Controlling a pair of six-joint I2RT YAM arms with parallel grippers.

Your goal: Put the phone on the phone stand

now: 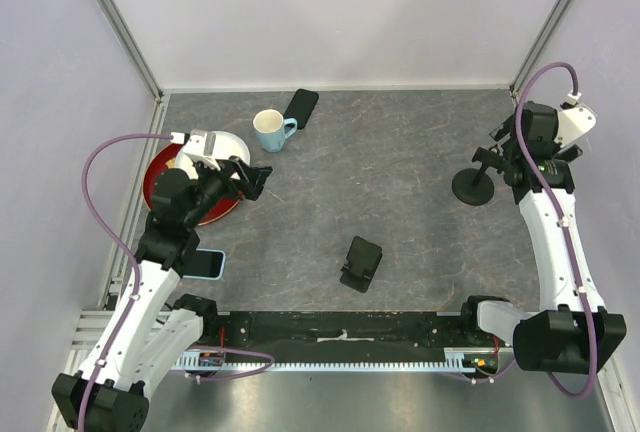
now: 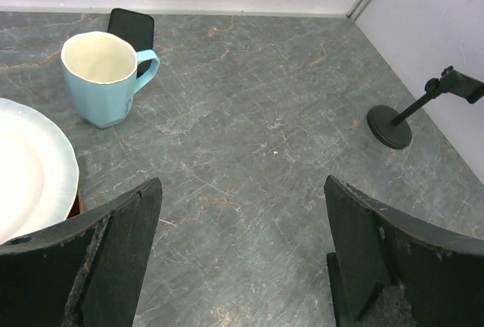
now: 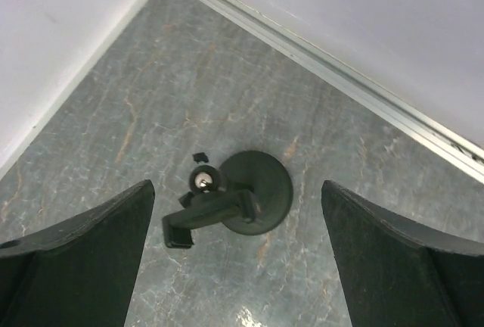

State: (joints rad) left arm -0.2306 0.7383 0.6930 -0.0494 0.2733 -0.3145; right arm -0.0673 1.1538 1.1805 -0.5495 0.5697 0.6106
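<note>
Across the bench (image 1: 400, 152) sit two phones (image 1: 301, 107) (image 1: 209, 264) and two stands (image 1: 360, 264) (image 1: 472, 184); my left tool (image 2: 242, 185) and right tool (image 3: 236, 188) gape empty.

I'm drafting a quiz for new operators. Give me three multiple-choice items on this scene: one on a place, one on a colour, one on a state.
1. Where does the black phone lie?
A. in the table's middle
B. next to the mug, near the back wall
C. by the right wall

2. What colour is the mug?
A. light blue
B. red
C. green

3. How is the right gripper?
A. shut on the phone
B. shut on a cable
C. open, holding nothing

Key:
1. B, the top view shows the phone just behind the mug.
2. A, its outside is light blue and its inside cream.
3. C, its fingers stand wide apart above the round-base stand.
</note>
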